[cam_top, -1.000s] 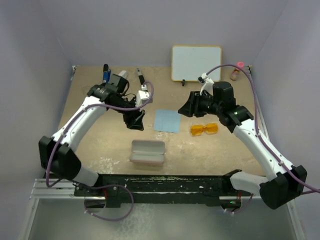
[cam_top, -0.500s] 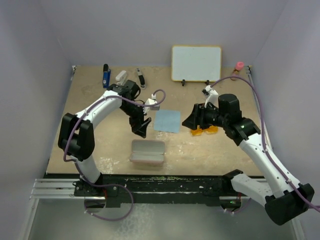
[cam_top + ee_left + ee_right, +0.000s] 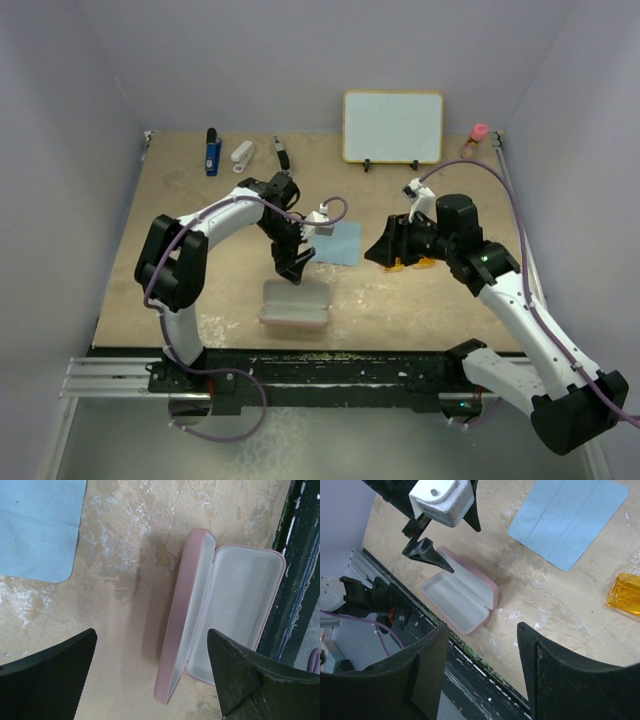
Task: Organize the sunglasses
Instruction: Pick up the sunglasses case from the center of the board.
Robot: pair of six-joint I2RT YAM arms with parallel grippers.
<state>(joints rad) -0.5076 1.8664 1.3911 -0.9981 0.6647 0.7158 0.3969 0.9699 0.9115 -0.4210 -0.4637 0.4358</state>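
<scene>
The left hangs wide open and the right part open, both holding nothing. The left gripper (image 3: 294, 266) hovers over the open pink case (image 3: 295, 304) at the worktop's (image 3: 180, 230) near edge. The right gripper (image 3: 385, 250) hovers by the sunglasses (image 3: 626, 594), which lie right of the blue cloth (image 3: 335, 243), with bare worktop between them and the case.

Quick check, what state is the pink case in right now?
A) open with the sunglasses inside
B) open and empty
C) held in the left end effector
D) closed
B: the case lies open on the table showing bare white lining, and the sunglasses lie outside it.
</scene>
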